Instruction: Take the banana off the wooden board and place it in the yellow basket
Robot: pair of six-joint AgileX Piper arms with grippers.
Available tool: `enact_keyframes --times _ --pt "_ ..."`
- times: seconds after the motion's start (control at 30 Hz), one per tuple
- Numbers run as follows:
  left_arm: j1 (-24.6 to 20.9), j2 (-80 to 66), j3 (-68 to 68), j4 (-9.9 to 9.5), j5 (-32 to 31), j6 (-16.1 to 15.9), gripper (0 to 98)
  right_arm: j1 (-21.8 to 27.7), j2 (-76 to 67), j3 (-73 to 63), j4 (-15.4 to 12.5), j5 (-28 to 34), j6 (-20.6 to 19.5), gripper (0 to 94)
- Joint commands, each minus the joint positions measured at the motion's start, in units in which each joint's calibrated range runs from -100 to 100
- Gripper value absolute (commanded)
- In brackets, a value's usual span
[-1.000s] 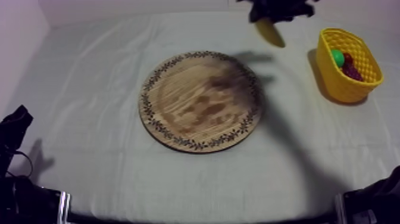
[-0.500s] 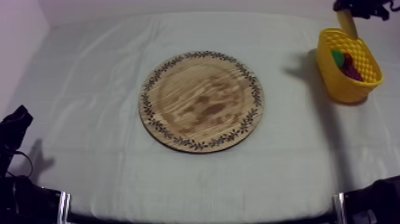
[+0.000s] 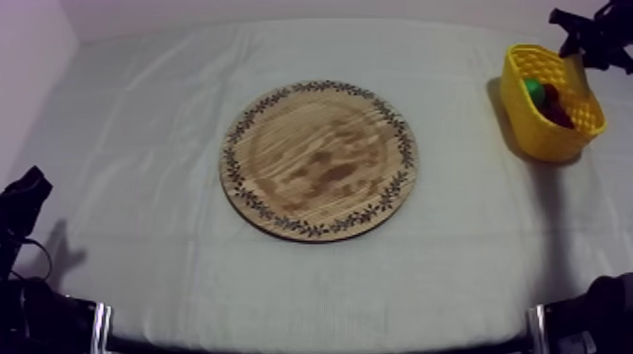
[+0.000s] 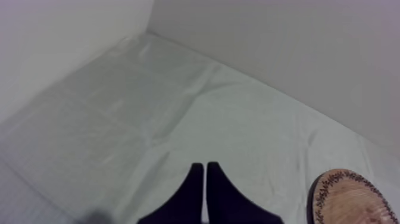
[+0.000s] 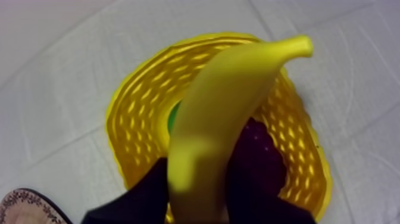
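1. Left gripper point(image 4: 205, 173): 2 fingers pressed together on nothing, over the cloth point(image 4: 178, 101), well away from the wooden board point(image 4: 351, 199).
2. Wooden board: lies flat at mid-table.
3. Yellow basket point(image 3: 546, 132): at the table's far right, well apart from the board. Dark grapes point(image 5: 262, 161) and a green fruit point(image 3: 534, 89) lie inside.
4. Right gripper point(image 5: 199, 184): over the basket, 2 fingers clamped on the near end of the banana point(image 5: 226, 113). The banana hangs above the basket's opening.
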Motion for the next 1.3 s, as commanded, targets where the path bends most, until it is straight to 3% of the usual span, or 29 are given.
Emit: enact_keyframes --times 0.0,0.17,0.4,0.57,0.77,0.97,1.27 --pt "0.0 0.0 0.0 0.03 0.0 0.0 0.1 0.2 0.2 0.1 0.2 -0.1 0.0 30.0" --pt "0.0 0.0 0.0 0.03 0.0 0.0 0.1 0.5 0.5 0.1 0.2 -0.3 0.1 34.0" --pt "0.0 0.0 0.0 0.03 0.0 0.0 0.1 0.5 -0.8 1.0 0.7 -1.3 -0.6 59.7" --pt "0.0 0.0 0.0 0.03 0.0 0.0 0.1 0.3 -4.4 0.9 -1.0 0.2 1.1 63.3" --pt "0.0 0.0 0.0 0.03 0.0 0.0 0.1 -1.0 -11.2 -1.1 -3.7 4.5 3.4 61.4" --pt "0.0 0.0 0.0 0.03 0.0 0.0 0.1 -4.1 -19.4 0.8 -5.7 6.3 4.6 53.7" --pt "0.0 0.0 0.0 0.03 0.0 0.0 0.1 -10.6 -35.2 13.4 -3.8 2.5 2.2 31.3"
